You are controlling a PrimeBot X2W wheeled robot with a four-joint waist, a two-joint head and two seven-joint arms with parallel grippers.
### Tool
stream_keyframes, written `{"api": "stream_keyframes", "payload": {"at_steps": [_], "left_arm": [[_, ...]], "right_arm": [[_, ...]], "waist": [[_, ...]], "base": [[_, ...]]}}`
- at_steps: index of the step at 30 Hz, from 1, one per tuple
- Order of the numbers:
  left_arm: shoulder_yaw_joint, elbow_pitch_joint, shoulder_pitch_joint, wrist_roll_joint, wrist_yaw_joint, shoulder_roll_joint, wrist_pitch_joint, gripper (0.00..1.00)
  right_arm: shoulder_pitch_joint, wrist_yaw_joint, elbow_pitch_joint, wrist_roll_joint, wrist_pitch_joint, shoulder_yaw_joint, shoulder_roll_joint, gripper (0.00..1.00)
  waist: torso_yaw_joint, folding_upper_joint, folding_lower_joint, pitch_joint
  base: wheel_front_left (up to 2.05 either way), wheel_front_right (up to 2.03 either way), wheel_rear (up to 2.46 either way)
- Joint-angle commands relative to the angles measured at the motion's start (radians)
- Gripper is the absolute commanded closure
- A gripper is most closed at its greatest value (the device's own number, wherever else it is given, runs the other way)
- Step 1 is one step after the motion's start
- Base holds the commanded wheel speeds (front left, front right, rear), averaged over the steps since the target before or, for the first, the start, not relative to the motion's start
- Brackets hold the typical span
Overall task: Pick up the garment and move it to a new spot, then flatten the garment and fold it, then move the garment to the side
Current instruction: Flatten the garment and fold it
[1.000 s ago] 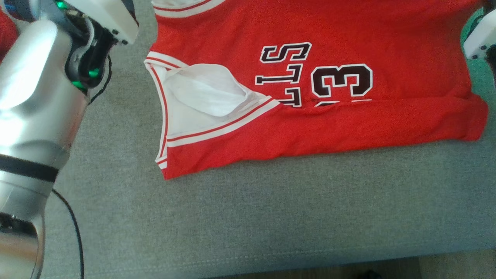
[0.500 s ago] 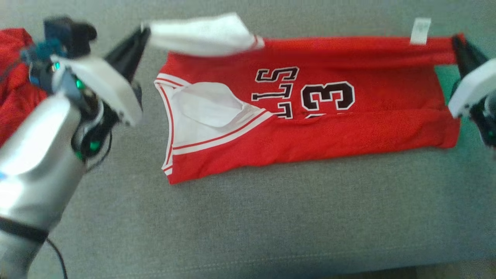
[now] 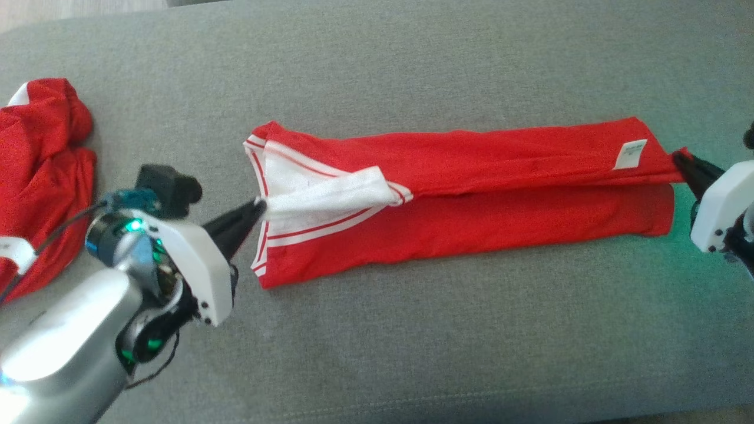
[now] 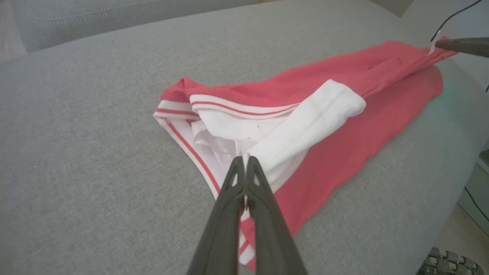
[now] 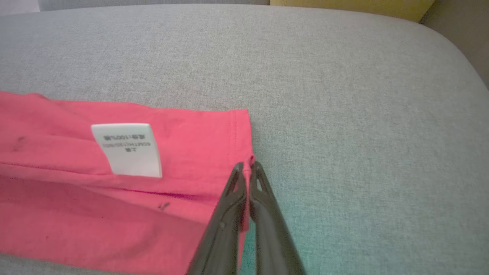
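Observation:
The garment (image 3: 500, 224) is a red jersey with white striped trim, lying on the grey cushion as a long strip folded lengthwise. My left gripper (image 3: 257, 204) is shut on the white shoulder strap at its left end. In the left wrist view the left gripper (image 4: 244, 158) pinches that white strap (image 4: 305, 126). My right gripper (image 3: 678, 156) is shut on the red hem corner at the right end. In the right wrist view the right gripper (image 5: 247, 165) clamps the hem corner just right of the white care label (image 5: 128, 149).
A second crumpled red garment (image 3: 41, 176) lies at the far left of the grey cushion (image 3: 412, 353). The cushion's front edge runs along the bottom of the head view. A dark cable hangs by my left forearm (image 3: 65, 353).
Both grippers carried the jersey's far edge toward me and laid it over the near half, hiding the lettering. The head camera has also shifted, showing more of the cushion.

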Motion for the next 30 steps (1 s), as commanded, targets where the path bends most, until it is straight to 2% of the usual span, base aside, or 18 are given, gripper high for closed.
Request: {"api": "stream_keyframes", "payload": {"at_steps": [1, 9, 10, 11, 12, 13, 17, 20, 24, 27, 30], "left_arm": [[0.035, -0.032, -0.03, 0.006, 0.009, 0.056, 0.006, 1.0], [0.003, -0.038, 0.006, 0.009, 0.018, 0.058, 0.025, 1.0], [-0.002, -0.038, 0.011, 0.005, 0.019, 0.056, 0.032, 0.98], [-0.006, -0.037, 0.016, 0.003, 0.022, 0.054, 0.039, 0.6], [-0.006, -0.037, 0.016, 0.003, 0.022, 0.054, 0.039, 0.6], [-0.007, -0.036, 0.019, 0.002, 0.026, 0.053, 0.04, 0.0], [0.012, -0.027, 0.031, -0.009, 0.05, 0.041, 0.01, 0.0], [0.06, -0.012, 0.043, -0.028, 0.087, 0.021, -0.062, 0.0], [0.147, 0.01, 0.065, -0.063, 0.136, -0.03, -0.207, 0.0], [0.208, 0.03, 0.086, -0.084, 0.165, -0.076, -0.322, 0.0], [0.279, 0.045, 0.117, -0.11, 0.179, -0.129, -0.386, 0.0]], "right_arm": [[0.025, 0.002, -0.029, 0.009, 0.01, 0.005, -0.046, 1.0], [0.063, 0.002, -0.087, 0.015, 0.078, 0.015, -0.073, 1.0], [0.066, 0.002, -0.091, 0.015, 0.082, 0.014, -0.074, 0.87], [0.07, 0.002, -0.093, 0.015, 0.085, 0.013, -0.074, 0.0], [0.07, 0.002, -0.093, 0.015, 0.085, 0.013, -0.074, 0.0], [0.073, 0.002, -0.095, 0.017, 0.086, 0.009, -0.073, 0.0], [0.087, 0.002, -0.109, 0.028, 0.086, -0.014, -0.065, 0.0], [0.091, 0.002, -0.117, 0.027, 0.033, -0.061, -0.053, 0.0], [0.11, 0.002, -0.122, 0.036, -0.064, -0.151, -0.013, 0.0], [0.129, 0.002, -0.123, 0.0, -0.158, -0.212, 0.023, 0.0], [0.161, 0.002, -0.137, -0.038, -0.242, -0.269, 0.072, 0.0]], "waist": [[-0.004, -0.0001, 0.0, -0.002], [-0.017, -0.0001, 0.0, -0.006], [-0.018, -0.0001, 0.0, -0.008], [-0.02, -0.0001, 0.0, -0.01], [-0.02, -0.0001, 0.0, -0.01], [-0.021, -0.0001, 0.0, -0.012], [-0.025, -0.0001, 0.0, -0.03], [-0.028, -0.0001, 0.0, -0.05], [-0.029, -0.0001, 0.0, -0.081], [-0.029, -0.0001, 0.0, -0.102], [-0.029, -0.0001, 0.0, -0.119]], "base": [[0.0, 0.0, 0.0], [0.0, 0.0, 0.0], [0.0, 0.0, 0.0], [0.0, 0.0, 0.0], [0.0, 0.0, 0.0], [0.0, 0.0, 0.0], [0.0, 0.0, 0.0], [0.0, 0.0, 0.0], [0.0, 0.0, 0.0], [0.0, 0.0, 0.0], [0.0, 0.0, 0.0]]}}
